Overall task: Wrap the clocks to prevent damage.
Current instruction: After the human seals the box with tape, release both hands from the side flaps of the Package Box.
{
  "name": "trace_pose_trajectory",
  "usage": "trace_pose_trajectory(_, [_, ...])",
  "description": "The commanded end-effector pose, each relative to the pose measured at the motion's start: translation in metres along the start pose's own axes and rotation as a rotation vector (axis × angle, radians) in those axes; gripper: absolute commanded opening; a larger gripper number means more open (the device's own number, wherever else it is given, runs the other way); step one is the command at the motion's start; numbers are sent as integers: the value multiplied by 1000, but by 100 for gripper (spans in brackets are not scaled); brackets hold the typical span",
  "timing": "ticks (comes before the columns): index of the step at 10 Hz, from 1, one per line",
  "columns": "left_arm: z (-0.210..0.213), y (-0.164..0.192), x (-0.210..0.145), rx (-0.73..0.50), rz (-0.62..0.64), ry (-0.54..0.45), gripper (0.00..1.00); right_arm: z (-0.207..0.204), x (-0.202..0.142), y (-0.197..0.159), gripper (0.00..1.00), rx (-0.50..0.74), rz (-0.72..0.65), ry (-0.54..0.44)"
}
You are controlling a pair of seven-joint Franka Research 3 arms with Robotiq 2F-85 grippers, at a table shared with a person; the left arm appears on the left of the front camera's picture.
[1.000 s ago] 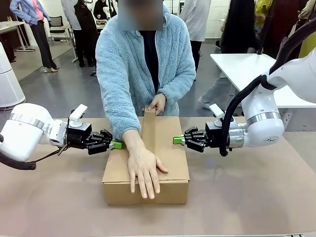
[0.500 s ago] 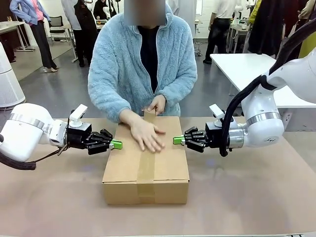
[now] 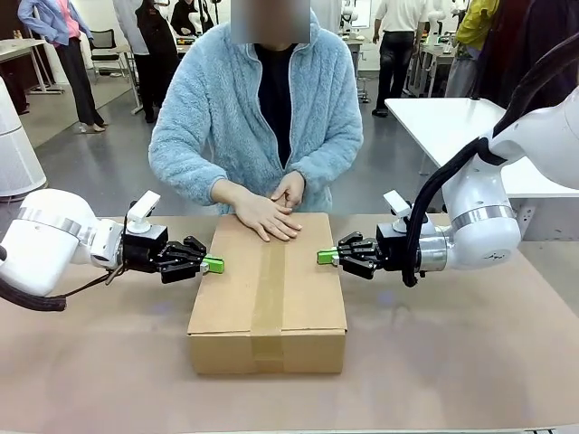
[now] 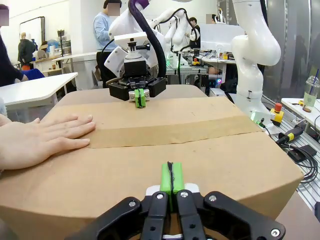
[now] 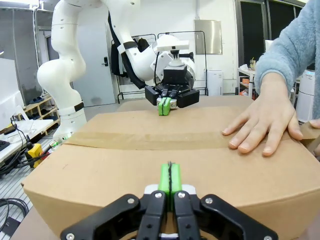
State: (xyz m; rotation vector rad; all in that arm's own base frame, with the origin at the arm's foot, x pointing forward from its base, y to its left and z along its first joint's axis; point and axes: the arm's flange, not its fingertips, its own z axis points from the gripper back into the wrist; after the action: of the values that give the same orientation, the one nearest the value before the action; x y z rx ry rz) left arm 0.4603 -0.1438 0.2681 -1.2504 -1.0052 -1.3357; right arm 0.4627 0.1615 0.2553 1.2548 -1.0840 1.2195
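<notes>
The clocks are hidden; a closed cardboard box (image 3: pixel 308 298) sits mid-table with a brown tape strip (image 3: pixel 269 289) running along its lid. My left gripper (image 3: pixel 213 264) is shut, its green pads together at the box's left upper edge. At the right upper edge my right gripper (image 3: pixel 326 257) is likewise shut, holding nothing. The person's two hands (image 3: pixel 270 220) rest on the lid's far end. In the left wrist view my left gripper (image 4: pixel 170 177) faces the box (image 4: pixel 200 165) and the right gripper (image 4: pixel 140 97) beyond. The right wrist view shows my right gripper (image 5: pixel 170 177), the left gripper (image 5: pixel 165 106) and a hand (image 5: pixel 265 122).
The brown table (image 3: pixel 452 362) has open room in front of and beside the box. The person stands at the far edge. A white table (image 3: pixel 443 117) stands at the back right, and other people move about farther off.
The person's flat hand slid along the tape from the box's near edge to its far end, joining the other hand. Both arms stayed put.
</notes>
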Motion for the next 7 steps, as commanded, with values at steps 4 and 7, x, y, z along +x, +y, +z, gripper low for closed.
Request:
trace_pose_trajectory(4, [0,-1,-1,3,2,8,0,-2,-3,2,1,-16,6,-4])
trace_pose_trajectory(7, [0,-1,-1,3,2,8,0,-2,-3,2,1,-16,6,-4])
